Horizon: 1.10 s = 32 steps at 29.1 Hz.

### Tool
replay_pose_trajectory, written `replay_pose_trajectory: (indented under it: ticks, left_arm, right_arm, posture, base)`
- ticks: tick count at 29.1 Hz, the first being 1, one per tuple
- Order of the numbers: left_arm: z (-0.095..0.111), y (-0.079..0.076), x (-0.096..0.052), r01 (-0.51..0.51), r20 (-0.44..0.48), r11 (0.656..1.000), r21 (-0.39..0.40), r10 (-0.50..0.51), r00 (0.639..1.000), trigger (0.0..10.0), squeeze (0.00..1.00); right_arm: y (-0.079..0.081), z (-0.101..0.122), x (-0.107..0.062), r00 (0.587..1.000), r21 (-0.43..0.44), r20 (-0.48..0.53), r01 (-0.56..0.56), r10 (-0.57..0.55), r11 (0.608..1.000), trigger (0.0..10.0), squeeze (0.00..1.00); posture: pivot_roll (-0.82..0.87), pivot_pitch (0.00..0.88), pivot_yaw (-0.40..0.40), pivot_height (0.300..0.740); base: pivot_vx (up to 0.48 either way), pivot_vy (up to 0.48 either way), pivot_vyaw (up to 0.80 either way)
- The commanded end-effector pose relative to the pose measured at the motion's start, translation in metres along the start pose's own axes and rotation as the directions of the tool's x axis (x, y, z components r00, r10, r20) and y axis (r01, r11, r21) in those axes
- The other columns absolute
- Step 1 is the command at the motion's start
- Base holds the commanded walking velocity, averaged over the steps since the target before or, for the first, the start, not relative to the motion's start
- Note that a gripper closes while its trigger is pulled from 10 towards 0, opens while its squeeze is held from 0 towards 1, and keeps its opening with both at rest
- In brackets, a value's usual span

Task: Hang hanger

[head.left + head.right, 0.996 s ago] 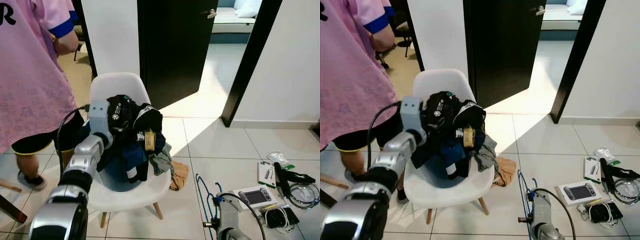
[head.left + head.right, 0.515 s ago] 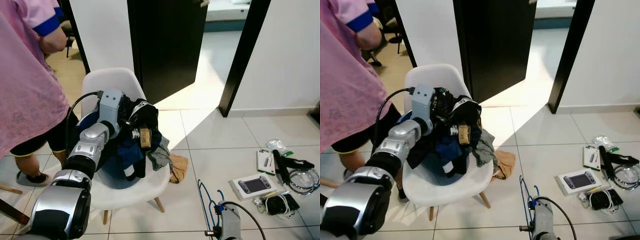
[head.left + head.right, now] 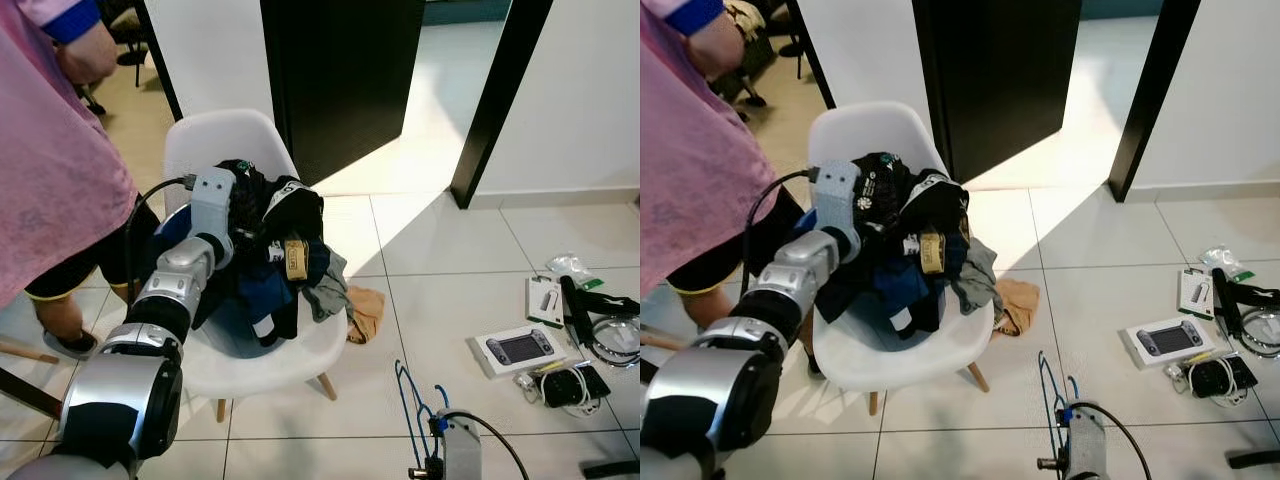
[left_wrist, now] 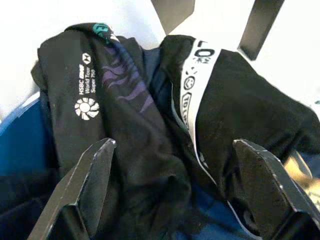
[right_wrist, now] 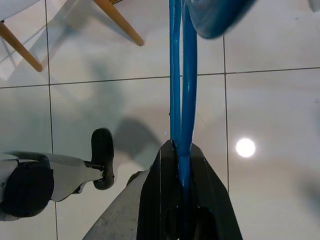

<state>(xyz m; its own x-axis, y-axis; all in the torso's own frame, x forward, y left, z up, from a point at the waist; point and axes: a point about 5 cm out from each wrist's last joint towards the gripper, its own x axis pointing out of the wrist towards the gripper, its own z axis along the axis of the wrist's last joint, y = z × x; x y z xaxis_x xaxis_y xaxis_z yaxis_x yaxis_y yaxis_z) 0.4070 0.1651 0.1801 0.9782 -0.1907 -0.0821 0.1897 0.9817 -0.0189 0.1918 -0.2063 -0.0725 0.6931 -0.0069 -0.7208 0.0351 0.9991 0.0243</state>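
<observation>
A pile of dark clothes (image 3: 265, 250) lies on a white chair (image 3: 225, 145); a black shirt with white print (image 4: 100, 100) and a black garment with a white band (image 4: 200, 75) are on top. My left gripper (image 4: 173, 145) hovers open just above these two garments, its fingers (image 4: 95, 180) spread wide with nothing between them. Low at the front right, my right gripper (image 5: 179, 150) is shut on a blue hanger (image 5: 180, 75). The blue hanger (image 3: 405, 400) hangs above the floor tiles beside the chair.
A person in a pink shirt (image 3: 50, 150) stands close at the chair's left. An orange cloth (image 3: 365, 310) lies on the floor by the chair. A boxed game console (image 3: 512, 348), cables and small packs (image 3: 580, 340) litter the floor at right. A dark door (image 3: 340, 70) stands behind.
The camera has tilted down and shifted. My left arm has reached a little further over the clothes pile. The right gripper keeps its hold on the blue hanger.
</observation>
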Motion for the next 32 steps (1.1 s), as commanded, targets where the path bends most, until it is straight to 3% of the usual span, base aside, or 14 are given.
replay_pose_trajectory:
  ticks: [1,3,5,11,12,13,14,15,16,32]
  left_arm:
    - [0.001,0.006,0.0,-0.013,-0.017,0.995,-0.099,0.011,1.0,10.0,0.0]
    - [0.003,0.004,0.001,-0.004,-0.015,0.99,-0.138,0.002,1.0,10.0,0.0]
    - [-0.001,-0.006,0.004,0.048,-0.071,0.982,-0.184,-0.062,0.996,10.0,0.0]
    - [-0.006,-0.016,0.005,0.106,-0.144,0.986,-0.132,-0.125,0.982,10.0,0.0]
    - [-0.006,-0.017,0.005,0.113,-0.147,0.985,-0.134,-0.133,0.98,9.3,0.0]
    - [-0.006,-0.018,0.005,0.124,-0.15,0.983,-0.135,-0.144,0.978,7.5,0.0]
    - [-0.006,-0.018,0.005,0.124,-0.15,0.983,-0.135,-0.144,0.978,7.5,0.0]
    - [-0.005,-0.018,0.006,0.128,-0.151,0.983,-0.131,-0.148,0.977,4.3,0.0]
    - [-0.004,-0.018,0.006,0.133,-0.154,0.984,-0.121,-0.151,0.976,0.0,0.0]
    - [0.009,-0.006,0.006,0.084,-0.137,0.996,0.029,-0.079,0.987,0.0,0.0]
  right_arm:
    - [0.002,-0.007,-0.002,1.0,0.011,-0.009,-0.007,0.007,1.0,10.0,0.0]
    - [0.002,-0.007,-0.002,1.0,0.01,-0.008,-0.007,0.007,1.0,10.0,0.0]
    - [0.0,-0.008,-0.003,1.0,0.005,-0.008,-0.007,0.007,1.0,10.0,0.0]
    - [-0.001,-0.009,-0.004,1.0,0.001,-0.01,-0.002,0.002,1.0,10.0,0.0]
    - [-0.002,-0.01,-0.004,1.0,0.001,-0.011,-0.001,0.001,1.0,10.0,0.0]
    - [-0.002,-0.01,-0.004,1.0,0.001,-0.011,0.0,0.0,1.0,10.0,0.0]
    - [-0.002,-0.01,-0.004,1.0,0.001,-0.011,0.0,0.0,1.0,10.0,0.0]
    - [-0.002,-0.01,-0.004,1.0,0.0,-0.011,0.001,-0.001,1.0,10.0,0.0]
    - [-0.002,-0.01,-0.004,1.0,0.001,-0.011,0.002,-0.002,1.0,10.0,0.0]
    - [0.001,-0.009,-0.003,1.0,0.004,-0.006,0.004,-0.004,1.0,10.0,0.0]
  posture:
    - [-0.06,0.216,0.077,0.74]
    - [-0.06,0.216,0.077,0.74]
    - [-0.06,0.236,0.075,0.74]
    - [-0.06,0.238,0.079,0.74]
    - [-0.06,0.234,0.08,0.74]
    - [-0.06,0.234,0.08,0.74]
    - [-0.06,0.234,0.08,0.74]
    - [-0.06,0.232,0.082,0.74]
    - [-0.06,0.23,0.083,0.74]
    - [-0.05,0.229,0.088,0.74]
  base:
    - [0.0,0.0,0.0]
    - [0.0,0.0,0.0]
    - [0.0,0.0,0.0]
    - [0.0,0.0,0.0]
    - [0.0,0.0,0.0]
    - [0.0,0.0,0.0]
    - [0.0,0.0,0.0]
    - [0.0,0.0,0.0]
    - [0.0,0.0,0.0]
    - [0.0,0.0,0.0]
